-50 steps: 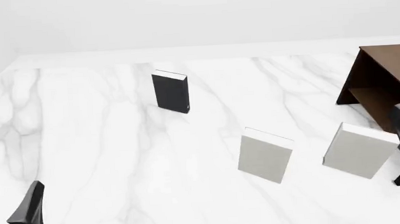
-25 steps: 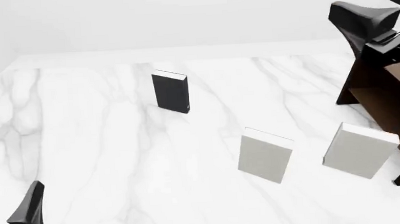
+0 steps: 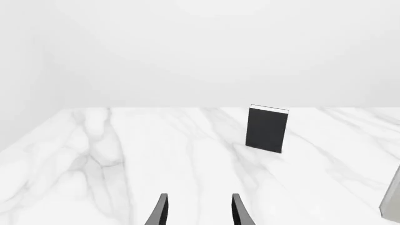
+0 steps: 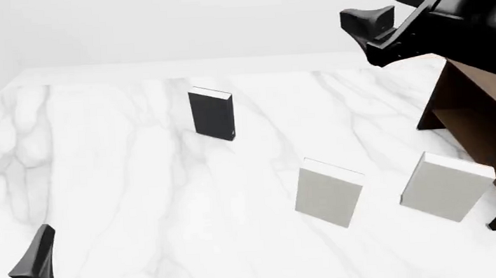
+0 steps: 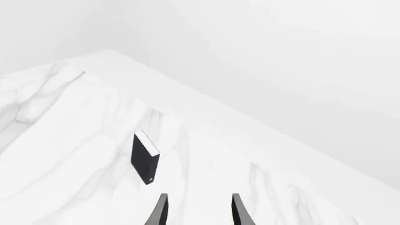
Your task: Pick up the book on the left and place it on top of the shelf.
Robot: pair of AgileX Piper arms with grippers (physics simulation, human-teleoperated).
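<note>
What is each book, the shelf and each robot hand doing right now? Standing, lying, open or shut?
Small black book with white page edges: standing upright on the table, untouched.
Middle light-grey book: standing upright.
Right light-grey book: standing upright, beside the shelf.
Dark brown wooden shelf: nothing seen on top.
Left gripper: open, empty, low.
Right gripper: open, empty, raised.

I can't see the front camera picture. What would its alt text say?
A small black book stands upright on a white marble table, with two larger pale grey books standing nearer and to its right. A dark brown shelf sits at the right edge; the right gripper hangs high, empty, and the left gripper sits low.
</note>
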